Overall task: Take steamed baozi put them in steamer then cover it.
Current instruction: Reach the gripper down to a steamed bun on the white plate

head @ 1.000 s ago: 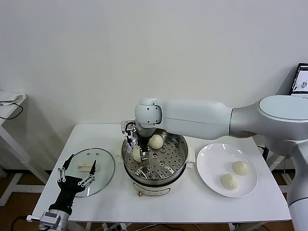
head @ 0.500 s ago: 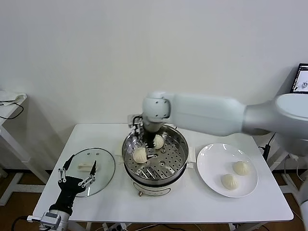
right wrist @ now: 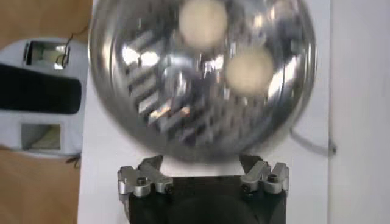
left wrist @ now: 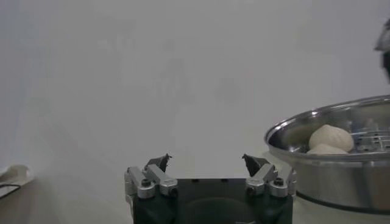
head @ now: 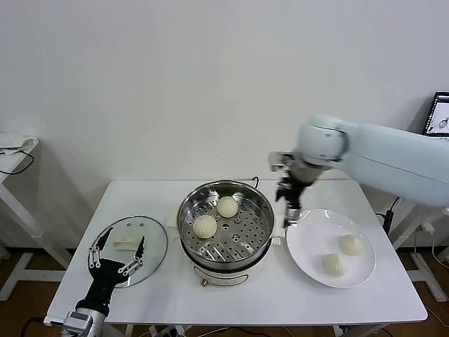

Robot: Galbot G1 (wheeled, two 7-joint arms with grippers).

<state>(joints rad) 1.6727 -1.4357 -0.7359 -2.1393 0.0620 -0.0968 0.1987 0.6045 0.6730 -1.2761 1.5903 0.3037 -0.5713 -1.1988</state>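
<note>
Plain white wall behind a white table [head: 280, 295], pretty bare setup. Far left, the left gripper [head: 115, 255] is raised in the air at the near edge of the table, jaws spread wide and holding nothing, right in front of the glass lid [head: 133, 249], which lies flat on the table with its white handle [head: 125, 243] up. In the middle is the steel steamer [head: 226, 232] with two buns [head: 205, 226] resting on the perforated tray, one toward the back, the other nearer the left side. Next over, the right gripper [head: 287, 207] hangs in the air between the steamer and the white plate [head: 303, 242], fingers released, empty. On the right, the plate holds two more buns [head: 350, 245], side by side and a little apart.
</note>
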